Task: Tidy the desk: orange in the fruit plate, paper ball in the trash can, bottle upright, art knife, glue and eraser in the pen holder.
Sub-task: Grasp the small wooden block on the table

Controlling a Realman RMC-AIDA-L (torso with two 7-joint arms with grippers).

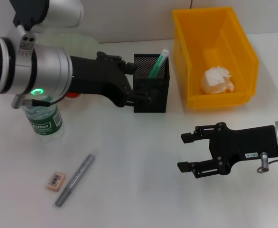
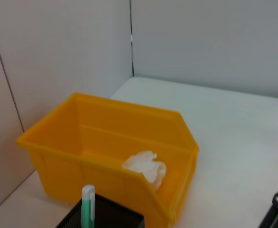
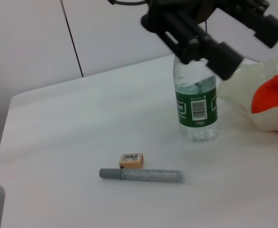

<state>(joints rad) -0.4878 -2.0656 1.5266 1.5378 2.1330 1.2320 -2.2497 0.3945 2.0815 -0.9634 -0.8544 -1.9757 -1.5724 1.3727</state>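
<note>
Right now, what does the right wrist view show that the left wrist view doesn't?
Only the right wrist view shows the eraser beside the grey art knife on the table, the upright bottle, and the orange in the fruit plate. Only the left wrist view shows the paper ball inside the yellow trash can and the green glue in the pen holder. Both share the white table.

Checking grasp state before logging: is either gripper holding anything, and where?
Right gripper is open and empty over the bare table. Left gripper sits at the pen holder, beside the green glue stick; it is open and holds nothing.
</note>
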